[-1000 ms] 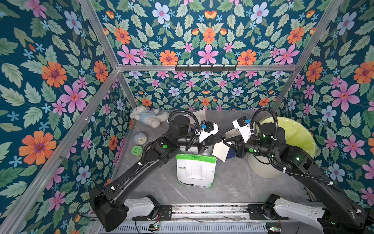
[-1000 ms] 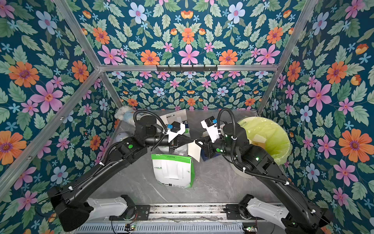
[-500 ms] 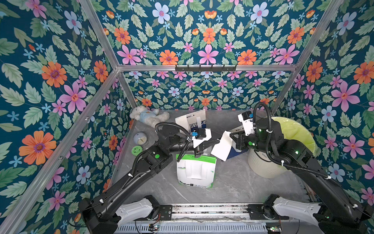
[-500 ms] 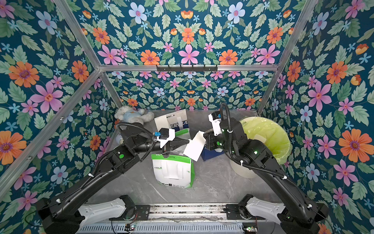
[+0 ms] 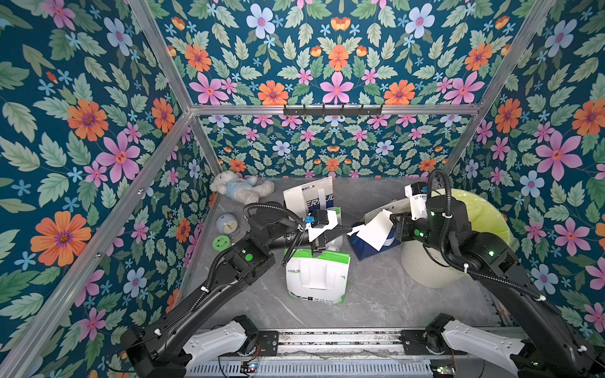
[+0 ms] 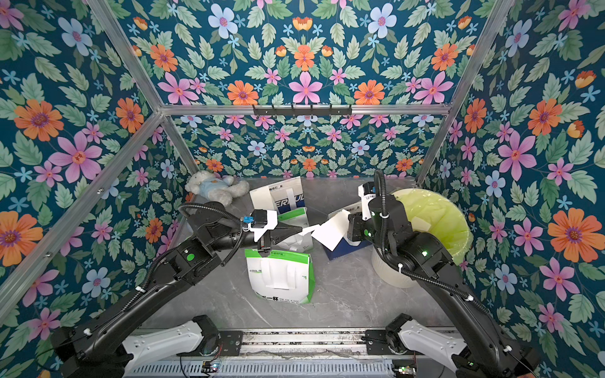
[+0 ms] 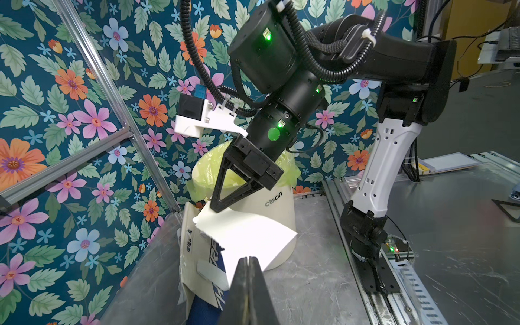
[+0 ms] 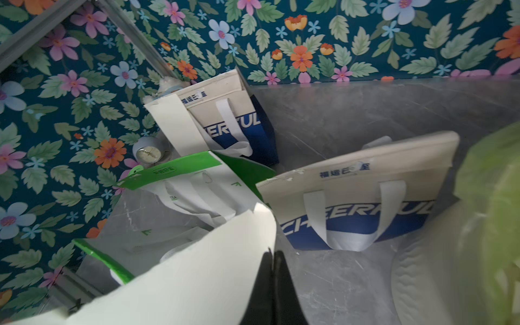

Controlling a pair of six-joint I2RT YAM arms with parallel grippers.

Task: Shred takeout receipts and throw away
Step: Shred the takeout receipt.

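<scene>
The blue bag by the bin reads "CHEERFUL" in white on its blue band, with straps crossing the letters. Blue Chinese characters stand on the cream band above. The blue bag at the back wall shows the same print, partly covered. The bin says "clean". The green bag carries "COOL TE"; its lower line is too small to read.

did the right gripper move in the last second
Yes. In a top view the right gripper, shut on the receipt, has shifted toward the lime-lined trash bin and away from the green-and-white bag.
</scene>
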